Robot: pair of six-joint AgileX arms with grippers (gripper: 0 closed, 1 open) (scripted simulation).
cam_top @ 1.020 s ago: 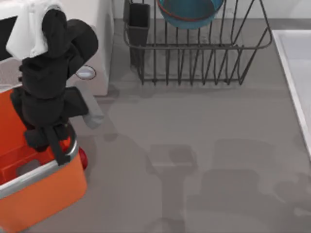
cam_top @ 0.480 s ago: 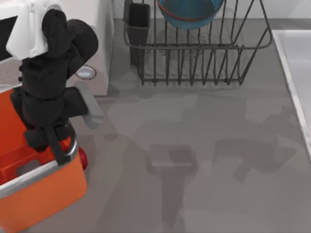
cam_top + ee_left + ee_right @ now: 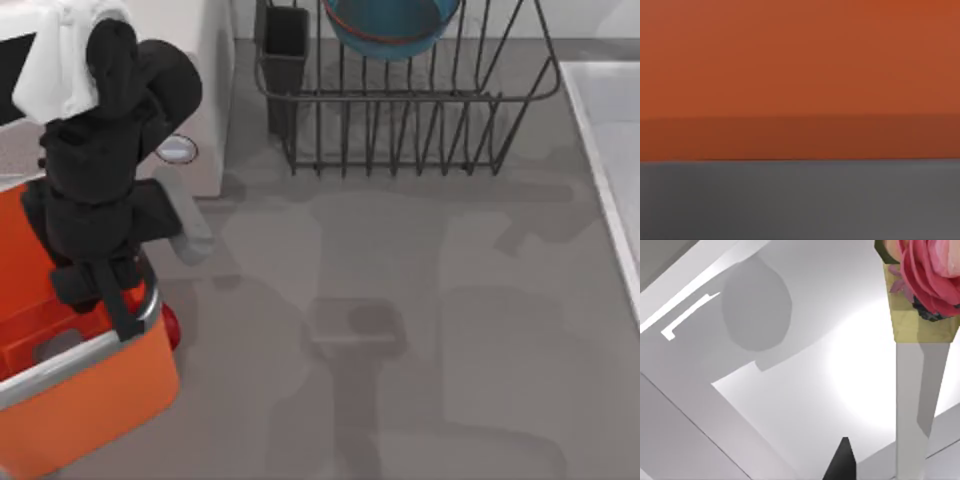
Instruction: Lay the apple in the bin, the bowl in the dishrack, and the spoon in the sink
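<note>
table (image 3: 420,330): wide bare grey room centre and right | bin (image 3: 90,400): left edge, left arm over its rim, gripper (image 3: 118,305) reaching inside, fingers' state can't be told | sink (image 3: 610,150): right edge | dishrack (image 3: 400,110): top edge, bowl (image 3: 390,22) inside | apple (image 3: 170,325): touching bin's outer right wall

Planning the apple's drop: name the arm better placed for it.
Left, probably. The left arm's tool hangs over the orange bin's rim, and the apple sits against the bin's outer wall right beside it. The bowl already sits in the dishrack.
</note>
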